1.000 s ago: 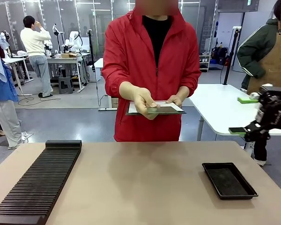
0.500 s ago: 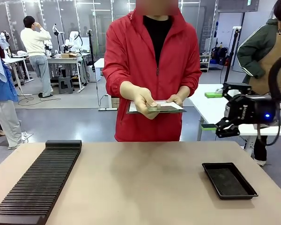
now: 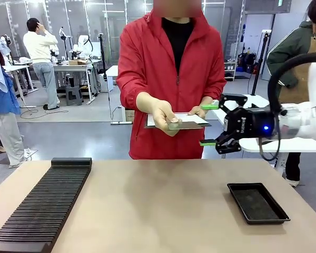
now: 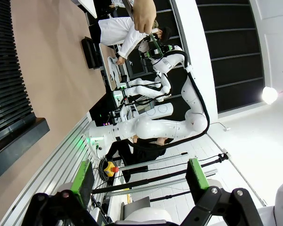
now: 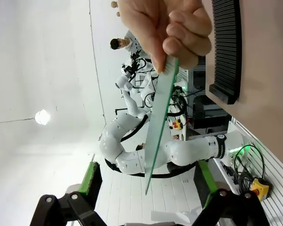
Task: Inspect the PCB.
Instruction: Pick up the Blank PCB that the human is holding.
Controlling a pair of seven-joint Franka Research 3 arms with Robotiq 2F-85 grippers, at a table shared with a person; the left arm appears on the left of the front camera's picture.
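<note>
A person in a red jacket stands across the table, one hand (image 3: 163,113) holding the PCB (image 3: 185,125) out flat at chest height. The other hand holds a white-paper clipboard (image 3: 189,117) just behind it. My right gripper (image 3: 209,125) hovers open at the board's right end, green pads above and below its level, not touching it. In the right wrist view the PCB (image 5: 159,132) shows edge-on as a thin green strip, pinched by the person's fingers (image 5: 179,33), its free end reaching in between the fingers of my open right gripper (image 5: 147,182). My left gripper (image 4: 139,176) is open with nothing between its fingers.
A long black slotted rack (image 3: 42,208) lies on the tan table at the left. A shallow black tray (image 3: 257,202) sits at the right. The table's middle is bare. Other people and a white table (image 3: 247,118) stand behind.
My right arm has swung in from the far right edge toward the middle, bringing its open gripper up to the PCB's end. The person's hands have hardly moved.
</note>
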